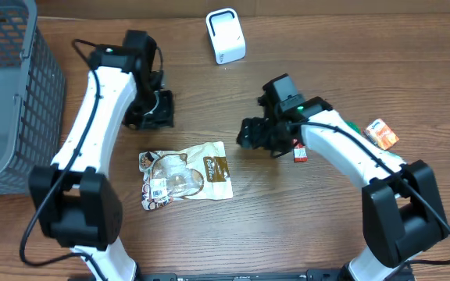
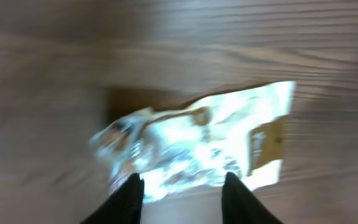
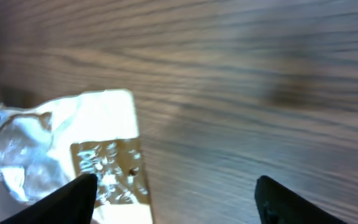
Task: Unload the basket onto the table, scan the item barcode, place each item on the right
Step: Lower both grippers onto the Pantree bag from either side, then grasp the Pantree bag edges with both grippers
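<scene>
Left fingers point(image 2: 128, 200) slightly apart, empty; right fingers point(image 3: 73, 198) wide apart (also empty); snack pouch point(image 1: 187, 175) flat on table point(image 1: 326, 47)

Crinkled clear-and-brown snack pouch point(image 1: 186, 176) flat, white label point(image 1: 158, 187) face-up; white scanner point(image 1: 225, 36) upright, well apart

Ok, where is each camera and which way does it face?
Overhead: above the table, looking straight down at pouch, scanner, basket; both arms show.
Left wrist: on the left arm, facing down at the pouch; its jaws at bottom.
Right wrist: on the right arm, facing bare table, pouch end at left; jaws at bottom.
All three share the pouch.
</scene>
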`<control>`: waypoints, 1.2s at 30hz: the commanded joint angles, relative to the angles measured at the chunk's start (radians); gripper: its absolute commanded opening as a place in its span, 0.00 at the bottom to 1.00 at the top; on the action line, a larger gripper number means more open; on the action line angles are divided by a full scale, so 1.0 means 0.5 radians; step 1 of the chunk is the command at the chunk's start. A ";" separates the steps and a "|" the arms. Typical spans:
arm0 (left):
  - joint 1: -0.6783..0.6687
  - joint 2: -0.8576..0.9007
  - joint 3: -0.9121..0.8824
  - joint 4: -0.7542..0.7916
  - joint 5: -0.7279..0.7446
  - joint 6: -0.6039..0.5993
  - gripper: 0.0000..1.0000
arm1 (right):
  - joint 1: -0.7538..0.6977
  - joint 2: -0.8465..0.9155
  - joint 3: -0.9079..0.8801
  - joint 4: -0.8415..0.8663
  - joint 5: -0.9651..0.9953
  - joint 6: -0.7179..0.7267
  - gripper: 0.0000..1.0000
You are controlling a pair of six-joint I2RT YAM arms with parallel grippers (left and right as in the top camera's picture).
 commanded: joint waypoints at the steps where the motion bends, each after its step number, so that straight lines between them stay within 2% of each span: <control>1: -0.011 0.002 -0.011 -0.047 -0.325 -0.170 0.36 | 0.163 0.002 -0.018 0.047 -0.026 -0.001 0.87; 2: -0.011 0.002 -0.023 -0.069 -0.325 -0.198 0.40 | 0.208 0.003 -0.018 0.053 0.028 0.050 0.87; 6: -0.011 0.001 -0.078 -0.089 -0.327 -0.229 0.43 | 0.359 0.002 -0.018 0.067 0.266 0.151 0.88; 10: -0.009 -0.025 -0.163 -0.081 -0.317 -0.265 0.43 | 0.437 0.002 -0.018 0.095 0.339 0.189 0.88; 16: 0.003 -0.282 -0.552 0.207 -0.272 -0.277 0.43 | 0.464 0.003 -0.018 0.145 0.361 0.188 0.88; 22: 0.042 -0.707 -1.035 0.597 -0.131 -0.307 0.44 | 0.464 0.003 -0.018 0.173 0.360 0.188 0.88; 23: 0.042 -0.754 -1.115 0.671 -0.121 -0.307 0.54 | 0.464 0.003 -0.018 0.174 0.360 0.188 0.88; 24: 0.040 -0.787 -1.189 0.729 -0.126 -0.307 0.58 | 0.464 0.003 -0.018 0.176 0.360 0.188 0.88; 31: 0.041 -0.705 -1.556 1.103 -0.129 -0.307 0.59 | 0.464 0.003 -0.018 0.180 0.360 0.188 0.88; 36: 0.040 -0.647 -1.601 1.206 -0.068 -0.306 0.57 | 0.464 0.003 -0.021 0.181 0.360 0.188 0.90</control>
